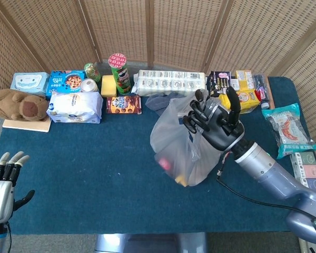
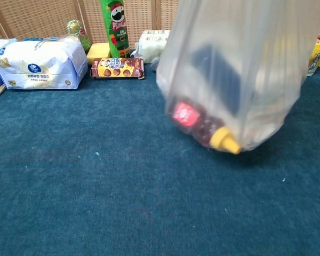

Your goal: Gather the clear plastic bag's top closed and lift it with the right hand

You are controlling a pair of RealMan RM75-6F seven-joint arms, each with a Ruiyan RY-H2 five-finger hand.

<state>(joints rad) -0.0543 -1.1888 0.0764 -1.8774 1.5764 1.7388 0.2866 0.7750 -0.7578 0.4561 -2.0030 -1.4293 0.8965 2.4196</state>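
Observation:
The clear plastic bag (image 1: 180, 143) hangs off the blue table, its top gathered in my right hand (image 1: 213, 122), whose fingers are curled around the bunched plastic. In the chest view the clear plastic bag (image 2: 240, 74) fills the upper right, blurred, and floats just above the cloth. Inside it a dark sauce bottle with a red label and yellow cap (image 2: 202, 125) lies tilted at the bottom, with a dark flat item above it. My left hand (image 1: 2, 184) sits at the lower left table edge, fingers apart, holding nothing.
Along the back stand a white bag (image 1: 75, 107), a green Pringles can (image 1: 119, 73), a cookie box (image 1: 124, 104), a long white pack (image 1: 171, 83), a grey cloth (image 1: 159, 103) and yellow snacks (image 1: 245, 100). A plush bear (image 1: 18, 104) lies far left. Packets (image 1: 287, 129) lie right.

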